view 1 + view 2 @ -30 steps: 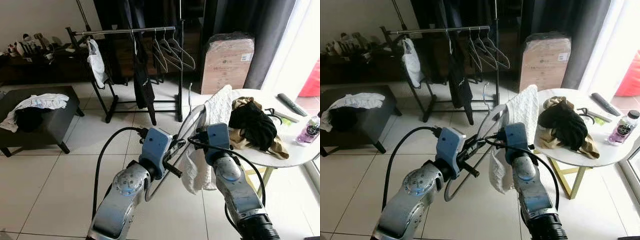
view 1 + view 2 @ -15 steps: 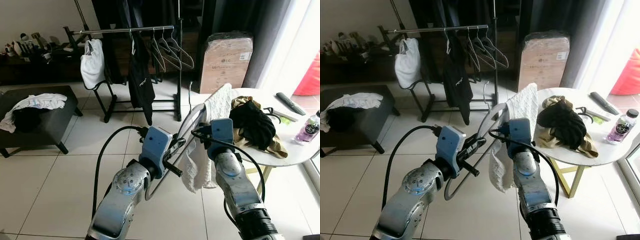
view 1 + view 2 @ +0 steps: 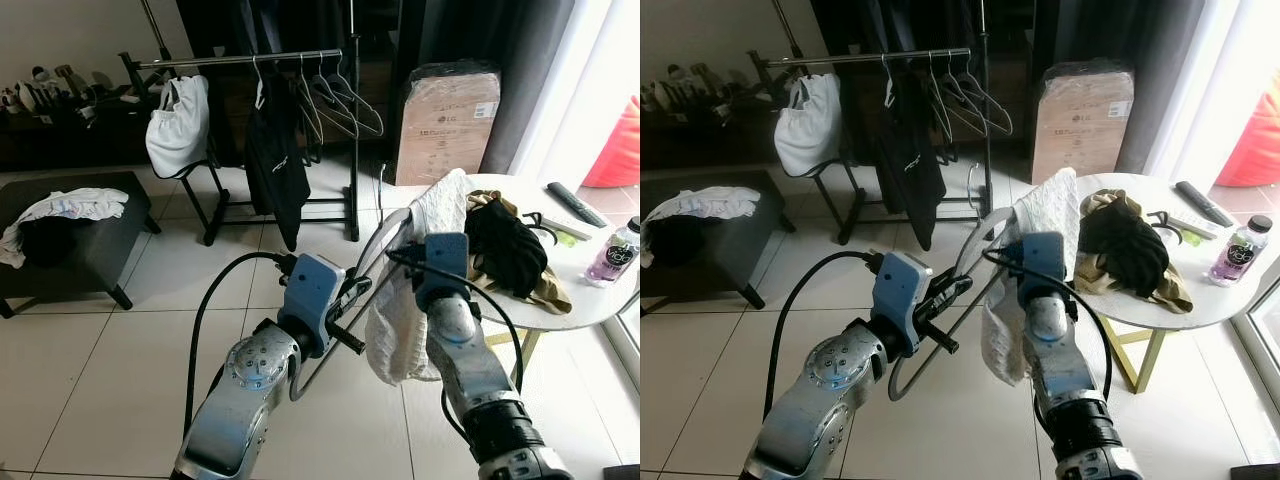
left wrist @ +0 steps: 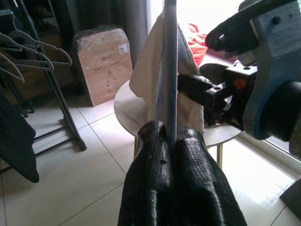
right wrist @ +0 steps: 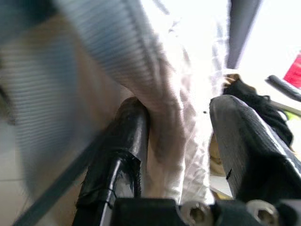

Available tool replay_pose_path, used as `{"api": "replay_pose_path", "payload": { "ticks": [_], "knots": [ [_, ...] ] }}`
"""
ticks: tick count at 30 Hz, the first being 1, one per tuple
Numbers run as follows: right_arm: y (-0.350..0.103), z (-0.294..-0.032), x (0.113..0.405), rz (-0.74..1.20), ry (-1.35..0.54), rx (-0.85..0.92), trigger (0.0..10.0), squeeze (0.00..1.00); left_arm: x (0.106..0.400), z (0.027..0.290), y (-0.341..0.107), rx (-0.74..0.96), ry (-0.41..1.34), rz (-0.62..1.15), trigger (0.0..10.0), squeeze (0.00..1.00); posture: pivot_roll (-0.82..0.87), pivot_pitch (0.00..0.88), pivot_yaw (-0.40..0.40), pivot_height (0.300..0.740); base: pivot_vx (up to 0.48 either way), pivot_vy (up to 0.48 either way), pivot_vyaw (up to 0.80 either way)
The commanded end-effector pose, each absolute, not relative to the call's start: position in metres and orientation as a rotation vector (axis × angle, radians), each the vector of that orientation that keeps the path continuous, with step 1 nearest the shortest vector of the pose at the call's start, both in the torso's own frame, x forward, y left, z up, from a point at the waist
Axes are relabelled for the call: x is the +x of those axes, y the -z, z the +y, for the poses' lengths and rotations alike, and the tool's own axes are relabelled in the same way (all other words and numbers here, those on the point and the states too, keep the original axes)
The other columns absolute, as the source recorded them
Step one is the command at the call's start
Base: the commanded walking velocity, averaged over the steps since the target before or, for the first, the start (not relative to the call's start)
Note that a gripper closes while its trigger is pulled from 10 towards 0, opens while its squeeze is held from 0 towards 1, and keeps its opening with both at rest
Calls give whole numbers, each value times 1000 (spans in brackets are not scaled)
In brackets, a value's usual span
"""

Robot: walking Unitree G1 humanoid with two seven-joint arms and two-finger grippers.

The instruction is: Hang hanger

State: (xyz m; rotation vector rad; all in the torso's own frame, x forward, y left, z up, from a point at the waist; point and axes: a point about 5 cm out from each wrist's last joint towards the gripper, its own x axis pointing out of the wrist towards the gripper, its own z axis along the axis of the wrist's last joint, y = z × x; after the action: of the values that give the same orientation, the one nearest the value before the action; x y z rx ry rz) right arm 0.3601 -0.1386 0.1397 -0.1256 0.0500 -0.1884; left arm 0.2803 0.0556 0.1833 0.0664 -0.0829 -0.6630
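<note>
A grey hanger carries a white knitted garment in front of me, held in the air above the floor. My left gripper is shut on the hanger's grey bar, its black fingers pressed against both sides. My right gripper is at the garment's upper part, open, with the white cloth running between its fingers. The clothes rail stands further off across the tiled floor, with several empty hangers, a black garment and a white one on it.
A round white table on my right holds a heap of black and tan clothes, a remote and a bottle. A wrapped box stands behind it. A dark ottoman with clothes is on the left.
The view has drifted slightly right. My right wrist has shifted a little right, closer against the white garment. The left gripper keeps its hold on the hanger.
</note>
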Motion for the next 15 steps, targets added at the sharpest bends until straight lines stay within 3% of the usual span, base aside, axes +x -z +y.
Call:
{"api": "replay_pose_path", "payload": {
  "ticks": [1,9,10,11,12,13,15],
  "knots": [
    [-142,-140,362,41,214,-118,10000,0,279,55,-197,66,667,-151,10000,0,-34,116,55,740,0,0,0],
    [-140,-139,363,34,213,-106,10000,0,278,54,-196,66,670,-151,10000,0,-35,105,57,740,0,0,0],
    [-139,-135,363,34,183,-94,5098,0,278,54,-196,65,670,-152,10000,0,-34,103,57,740,0,0,0],
    [-139,-135,363,34,183,-94,5098,0,278,54,-196,65,670,-152,10000,0,-34,103,57,740,0,0,0],
    [-139,-132,363,31,166,-90,1333,0,278,54,-196,65,670,-152,10000,0,-34,103,57,740,0,0,0],
    [-139,-128,363,26,146,-92,0,0,278,54,-196,66,670,-152,10000,0,-34,101,57,740,0,0,0],
    [-139,-126,363,25,136,-89,0,0,278,54,-196,65,671,-152,10000,0,-34,97,56,740,0,0,0]
  ]
}}
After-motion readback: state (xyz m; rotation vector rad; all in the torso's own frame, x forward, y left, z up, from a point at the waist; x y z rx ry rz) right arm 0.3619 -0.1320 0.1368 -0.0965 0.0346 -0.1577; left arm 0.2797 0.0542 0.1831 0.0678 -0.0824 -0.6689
